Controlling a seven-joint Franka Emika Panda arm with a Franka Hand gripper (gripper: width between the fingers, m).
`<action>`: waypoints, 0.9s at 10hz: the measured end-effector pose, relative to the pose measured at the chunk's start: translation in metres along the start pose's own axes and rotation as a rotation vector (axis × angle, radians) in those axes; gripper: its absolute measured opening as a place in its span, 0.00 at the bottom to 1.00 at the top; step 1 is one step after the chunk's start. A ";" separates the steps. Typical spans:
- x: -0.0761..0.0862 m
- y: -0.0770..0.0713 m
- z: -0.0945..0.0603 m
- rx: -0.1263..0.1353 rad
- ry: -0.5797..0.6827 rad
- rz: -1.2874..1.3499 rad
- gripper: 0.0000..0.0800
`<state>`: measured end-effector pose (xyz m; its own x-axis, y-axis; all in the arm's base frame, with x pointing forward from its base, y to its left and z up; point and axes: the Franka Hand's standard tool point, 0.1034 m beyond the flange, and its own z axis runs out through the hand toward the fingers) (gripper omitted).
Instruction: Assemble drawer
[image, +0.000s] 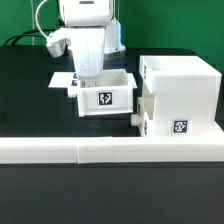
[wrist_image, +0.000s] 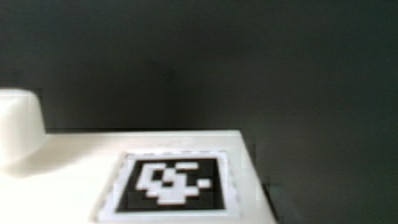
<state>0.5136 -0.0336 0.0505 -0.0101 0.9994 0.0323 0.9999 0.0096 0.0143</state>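
Observation:
A small white open tray (image: 100, 95) with a black-and-white tag on its near face sits mid-table. My gripper (image: 88, 72) hangs straight down at the tray's far wall; its fingertips are hidden, so I cannot tell whether they grip the wall. The tall white case (image: 178, 88) stands at the exterior view's right, with a tag low on its front. A second tray with a round knob (image: 134, 117) sits in the case's lower part. The wrist view shows a white tagged face (wrist_image: 173, 183), a rounded white part (wrist_image: 16, 130) beside it, and no fingers.
A long low white rail (image: 110, 150) runs along the table's near edge. The marker board (image: 62, 78) lies flat behind the open tray toward the exterior view's left. Black table (image: 25, 100) surrounds the parts.

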 end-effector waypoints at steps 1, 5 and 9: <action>0.000 0.000 0.000 0.000 0.000 0.001 0.06; 0.012 0.021 -0.001 0.000 0.002 0.002 0.06; 0.012 0.018 0.001 0.033 0.001 0.001 0.06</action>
<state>0.5317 -0.0218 0.0506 -0.0086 0.9994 0.0337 0.9998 0.0092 -0.0189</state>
